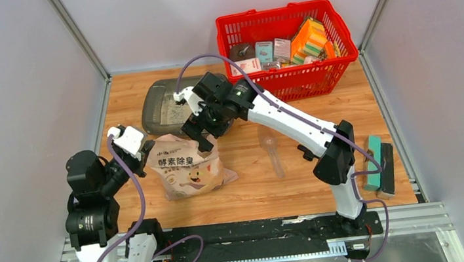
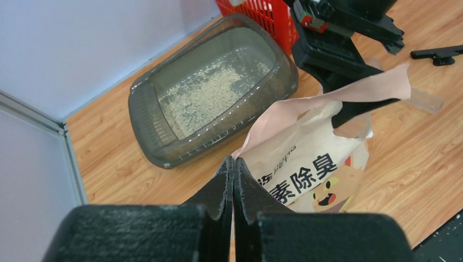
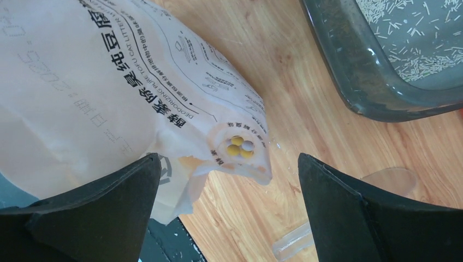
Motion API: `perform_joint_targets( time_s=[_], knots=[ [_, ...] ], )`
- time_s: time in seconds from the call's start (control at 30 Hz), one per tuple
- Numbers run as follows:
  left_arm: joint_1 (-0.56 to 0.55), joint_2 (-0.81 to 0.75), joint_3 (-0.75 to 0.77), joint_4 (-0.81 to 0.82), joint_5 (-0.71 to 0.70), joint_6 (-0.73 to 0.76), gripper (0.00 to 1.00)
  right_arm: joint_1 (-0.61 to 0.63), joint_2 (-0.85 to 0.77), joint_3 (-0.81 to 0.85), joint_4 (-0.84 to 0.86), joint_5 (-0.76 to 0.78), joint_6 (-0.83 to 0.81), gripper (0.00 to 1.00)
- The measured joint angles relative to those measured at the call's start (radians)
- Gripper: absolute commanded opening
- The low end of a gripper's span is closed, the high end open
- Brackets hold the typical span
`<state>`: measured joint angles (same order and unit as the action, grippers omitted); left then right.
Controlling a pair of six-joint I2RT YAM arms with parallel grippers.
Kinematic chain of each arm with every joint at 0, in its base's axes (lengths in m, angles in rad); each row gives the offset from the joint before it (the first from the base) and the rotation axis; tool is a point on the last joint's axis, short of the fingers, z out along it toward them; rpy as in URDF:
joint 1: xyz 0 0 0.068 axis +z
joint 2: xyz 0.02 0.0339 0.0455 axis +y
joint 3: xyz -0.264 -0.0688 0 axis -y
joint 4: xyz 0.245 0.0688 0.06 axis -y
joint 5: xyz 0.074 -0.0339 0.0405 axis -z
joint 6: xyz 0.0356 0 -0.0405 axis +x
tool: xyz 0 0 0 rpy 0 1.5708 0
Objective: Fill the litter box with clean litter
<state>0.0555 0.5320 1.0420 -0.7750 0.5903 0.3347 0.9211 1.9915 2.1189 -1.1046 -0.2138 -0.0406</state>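
Note:
The dark grey litter box [image 1: 159,106] sits at the back left with a thin layer of pale litter [image 2: 213,90] in it. The pinkish-cream litter bag [image 1: 189,172] stands in front of it with its top open. My left gripper [image 2: 233,161] is shut on the bag's left top edge [image 2: 256,131]. My right gripper [image 3: 228,158] is open with its jaws wide apart, at the bag's right top corner [image 3: 240,147]. In the top view it [image 1: 202,137] hangs just over the bag's mouth. The litter box also shows in the right wrist view [image 3: 355,71].
A red basket [image 1: 289,78] full of small packages stands at the back right. A translucent scoop [image 1: 271,149] lies on the table to the right of the bag. A green and black object [image 1: 378,164] lies near the right edge. Grey walls close in both sides.

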Motion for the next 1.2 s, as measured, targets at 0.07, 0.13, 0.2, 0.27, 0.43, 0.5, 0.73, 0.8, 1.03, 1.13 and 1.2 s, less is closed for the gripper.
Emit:
perform_joint_targets(
  time_s=[0.07, 0.13, 0.2, 0.27, 0.43, 0.5, 0.73, 0.8, 1.03, 1.13, 1.2],
  knots=[
    [0.000, -0.004, -0.010, 0.012, -0.003, -0.001, 0.00, 0.013, 0.000, 0.000, -0.009, 0.028, 0.000, 1.00],
    [0.000, -0.005, -0.020, 0.025, -0.005, 0.000, 0.00, 0.020, -0.001, 0.000, -0.012, 0.048, 0.000, 1.00],
    [0.000, -0.005, -0.024, 0.034, -0.007, 0.000, 0.00, 0.020, -0.003, 0.005, -0.012, 0.056, -0.002, 1.00],
    [-0.001, -0.005, -0.025, 0.039, -0.010, 0.000, 0.00, 0.018, -0.005, 0.015, -0.013, 0.057, -0.010, 1.00],
    [-0.001, -0.001, -0.025, 0.048, -0.025, -0.014, 0.00, 0.019, -0.014, 0.018, -0.014, 0.080, -0.020, 1.00],
    [-0.001, -0.001, -0.025, 0.051, -0.030, -0.021, 0.00, 0.021, -0.014, 0.018, -0.019, 0.092, -0.020, 1.00],
    [-0.001, -0.014, -0.027, 0.058, -0.063, -0.051, 0.00, 0.051, -0.015, -0.007, -0.045, 0.159, -0.017, 0.80],
    [-0.001, -0.027, -0.034, 0.063, -0.072, -0.068, 0.00, 0.062, -0.015, -0.020, -0.055, 0.174, -0.012, 0.72],
    [-0.001, -0.082, -0.086, 0.118, -0.069, -0.135, 0.00, 0.084, -0.015, -0.026, -0.069, 0.217, -0.013, 0.15],
    [-0.001, -0.090, -0.093, 0.128, -0.068, -0.154, 0.00, 0.089, -0.022, -0.040, -0.069, 0.228, -0.023, 0.00],
    [-0.001, -0.092, -0.097, 0.142, -0.063, -0.165, 0.00, 0.093, -0.029, -0.053, -0.067, 0.238, -0.031, 0.00]
  ],
)
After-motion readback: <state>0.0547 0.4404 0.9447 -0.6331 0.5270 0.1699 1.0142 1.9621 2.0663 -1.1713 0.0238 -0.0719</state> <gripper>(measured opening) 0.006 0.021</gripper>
